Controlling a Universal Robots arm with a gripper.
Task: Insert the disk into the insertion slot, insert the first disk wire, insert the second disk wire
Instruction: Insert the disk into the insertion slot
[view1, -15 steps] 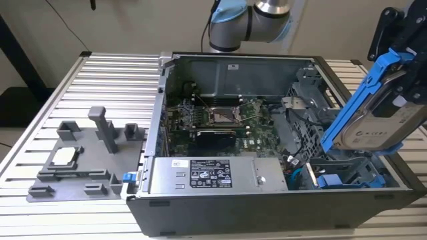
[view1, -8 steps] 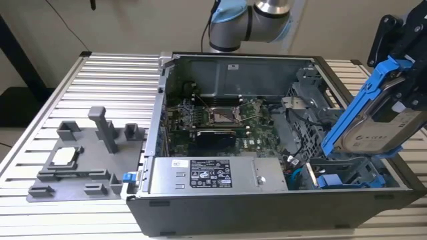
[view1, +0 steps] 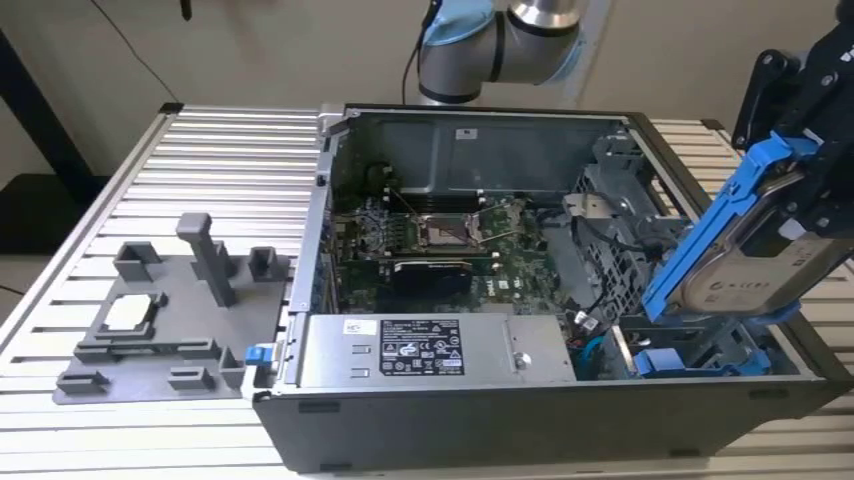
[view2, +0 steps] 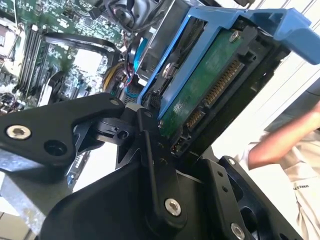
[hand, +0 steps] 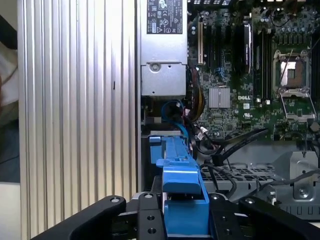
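1. Black tool (hand: 183, 220) links fill the foreground in the first wrist view, their jaws closed on the blue carrier of the disk (hand: 175, 165).
2. In the exterior view the disk (view1: 747, 275) hangs tilted above the insertion slot (view1: 687, 345), at the corner of the open case (view1: 534, 420) on the exterior view's right.
3. Blue and black cables (hand: 182, 117) bunch between the power-supply box (hand: 162, 45) and the slot, just beneath the disk.
4. A grey fixture (view1: 160, 310) sits on the slatted bench (view1: 227, 150), right beside the case.
5. A person's arm (view2: 280, 142) shows beyond the disk in the second wrist view.
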